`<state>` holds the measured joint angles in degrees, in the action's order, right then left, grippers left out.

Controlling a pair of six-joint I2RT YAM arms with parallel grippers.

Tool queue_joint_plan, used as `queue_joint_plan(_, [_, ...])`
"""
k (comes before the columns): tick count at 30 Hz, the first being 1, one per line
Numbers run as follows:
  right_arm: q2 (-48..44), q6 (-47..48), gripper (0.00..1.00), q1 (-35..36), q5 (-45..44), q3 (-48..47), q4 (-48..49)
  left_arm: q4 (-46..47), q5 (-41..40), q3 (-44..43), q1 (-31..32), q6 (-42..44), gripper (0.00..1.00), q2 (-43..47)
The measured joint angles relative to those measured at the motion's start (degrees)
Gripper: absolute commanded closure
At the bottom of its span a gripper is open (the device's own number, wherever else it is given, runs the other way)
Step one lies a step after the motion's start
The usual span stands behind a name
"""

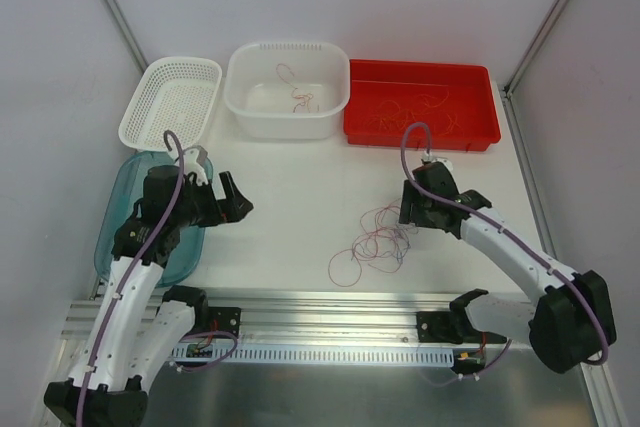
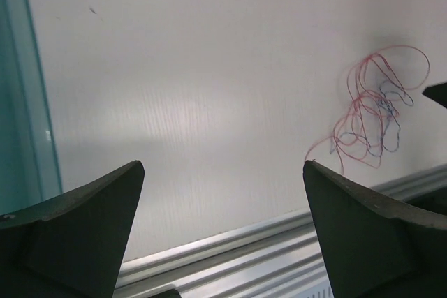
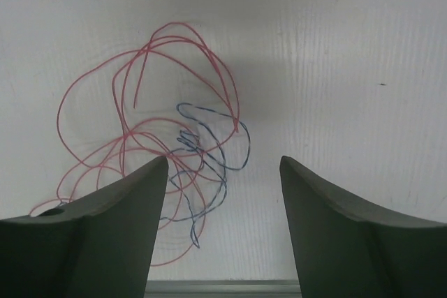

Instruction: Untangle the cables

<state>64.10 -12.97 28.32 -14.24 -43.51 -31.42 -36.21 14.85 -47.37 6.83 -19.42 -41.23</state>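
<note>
A tangle of thin red cables with a dark blue one (image 1: 375,242) lies on the white table near the front edge. In the right wrist view the tangle (image 3: 150,158) sits just ahead and left of my right gripper (image 3: 223,162), which is open and empty above it. My right gripper (image 1: 408,209) hovers at the tangle's right end. My left gripper (image 1: 238,202) is open and empty, well left of the tangle. In the left wrist view the tangle (image 2: 374,113) lies far right of the left gripper (image 2: 223,169).
A white mesh basket (image 1: 170,97), a white tub (image 1: 288,87) with a cable in it, and a red tray (image 1: 420,102) with more cables stand at the back. A teal tray (image 1: 125,212) lies under my left arm. A metal rail (image 1: 330,307) runs along the front.
</note>
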Motion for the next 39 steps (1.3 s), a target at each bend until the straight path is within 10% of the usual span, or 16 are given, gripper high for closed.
queue_joint_plan(5, [7.5, 1.7, 0.47, -3.6, 2.0, 0.1, 6.2, 0.5, 2.8, 6.4, 4.0, -2.9, 0.01, 4.4])
queue_joint_plan(13, [13.4, 5.5, 0.99, -4.3, 3.2, -0.9, 10.9, 1.2, 4.7, 11.7, 7.1, -6.3, 0.01, 7.9])
queue_joint_plan(29, [4.6, 16.8, 0.99, 6.3, 13.5, -41.7, -1.5, 4.3, 6.3, 7.3, 9.4, -6.8, 0.02, 2.3])
queue_joint_plan(39, [3.9, 10.5, 0.99, 12.6, 19.5, -43.6, -0.3, 10.1, 4.1, -0.1, 20.7, -7.6, 0.01, -1.3])
